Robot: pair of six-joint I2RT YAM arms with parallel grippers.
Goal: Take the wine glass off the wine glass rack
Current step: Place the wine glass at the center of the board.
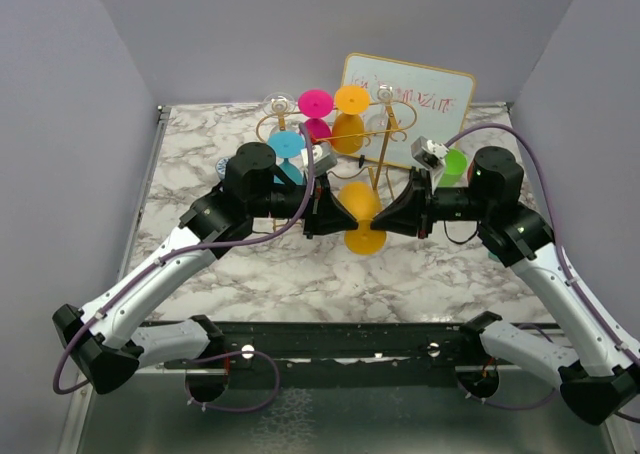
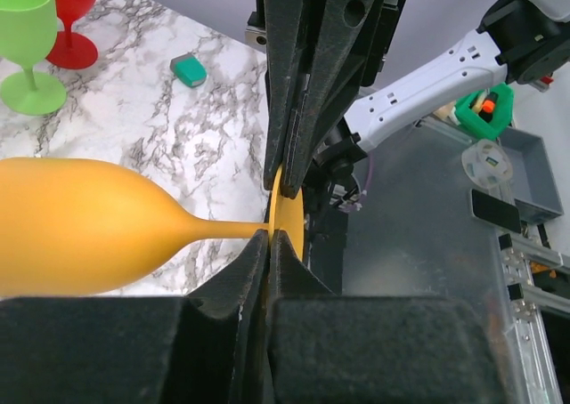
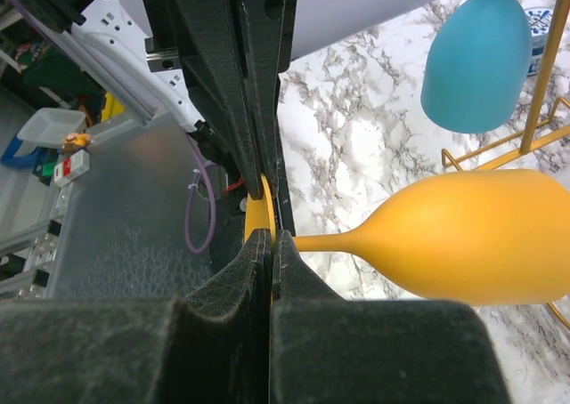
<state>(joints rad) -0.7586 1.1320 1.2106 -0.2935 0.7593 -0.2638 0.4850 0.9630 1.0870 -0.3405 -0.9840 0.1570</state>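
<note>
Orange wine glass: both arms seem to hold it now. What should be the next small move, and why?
Probably open the right gripper and back it off slightly. Both arms' jaws are shut on the foot of the orange wine glass, which is tilted foot up close to the wine glass rack; the left gripper alone could then carry it clear.

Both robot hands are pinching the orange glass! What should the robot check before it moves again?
1. Left gripper shut on the foot of the orange wine glass: ok.
2. Right gripper shut on the same foot: ok.
3. Glass tilted, foot higher than the bowl: ok.
4. Bowl free of the rack: cannot tell, because gold wire runs right beside the bowl.
5. Blue glass hanging apart from the orange bowl: ok.
6. Only one hand pulling: not ok. Both hold it, so they should probably move together.
</note>
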